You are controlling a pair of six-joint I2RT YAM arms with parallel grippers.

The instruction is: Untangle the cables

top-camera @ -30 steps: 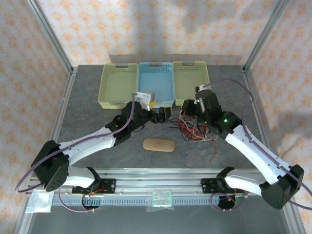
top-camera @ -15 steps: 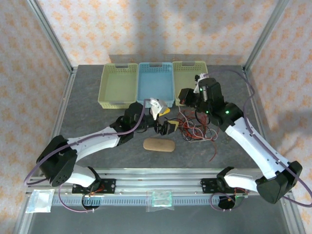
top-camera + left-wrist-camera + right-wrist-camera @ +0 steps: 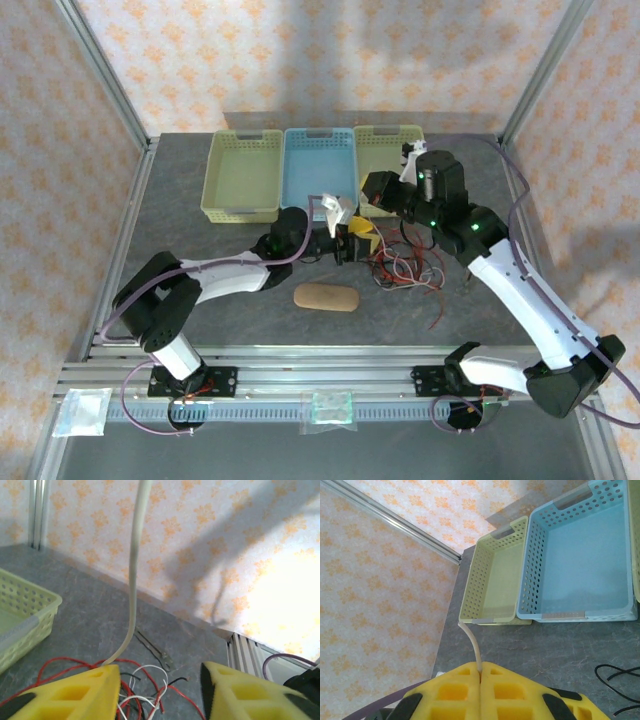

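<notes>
Red, black and white string-thin wires (image 3: pixel 405 264) heaped in one knot on grey speckled tabletop (image 3: pixel 170 235), right of centre. Single white cable (image 3: pixel 470 636) pinched in closed right gripper (image 3: pixel 480 672), rising taut from heap. Left gripper (image 3: pixel 160 695) jaws partway apart, in the air above and left of knot. Separation seemingly barely begun.

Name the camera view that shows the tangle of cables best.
Top external: the whole tangle lies spread out to the right of the tan pad. The left wrist view catches a patch of red, white and black loops; the right wrist view catches a black loop at its edge.
</notes>
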